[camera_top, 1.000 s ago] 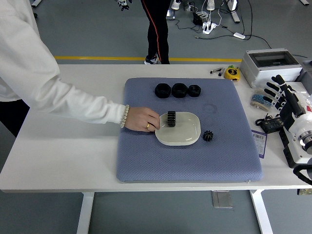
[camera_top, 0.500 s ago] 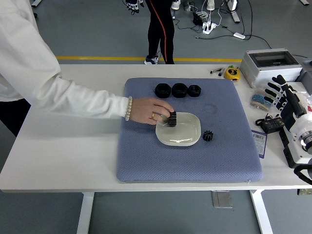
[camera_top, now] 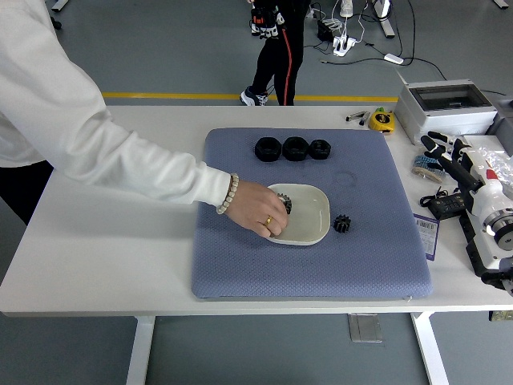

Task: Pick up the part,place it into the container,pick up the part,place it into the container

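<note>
A person's hand [camera_top: 256, 210] in a white sleeve reaches in from the left and closes over a black toothed gear part [camera_top: 285, 205] lying in the left side of a shallow white rounded dish [camera_top: 309, 220] on a blue-grey textured mat [camera_top: 240, 257]. A second, smaller black gear [camera_top: 343, 223] sits on the mat just right of the dish. Three black nut-like parts [camera_top: 294, 148] stand in a row at the far side of the mat. The robot's right hand [camera_top: 449, 156] hangs off the mat at the right, fingers spread and holding nothing.
</note>
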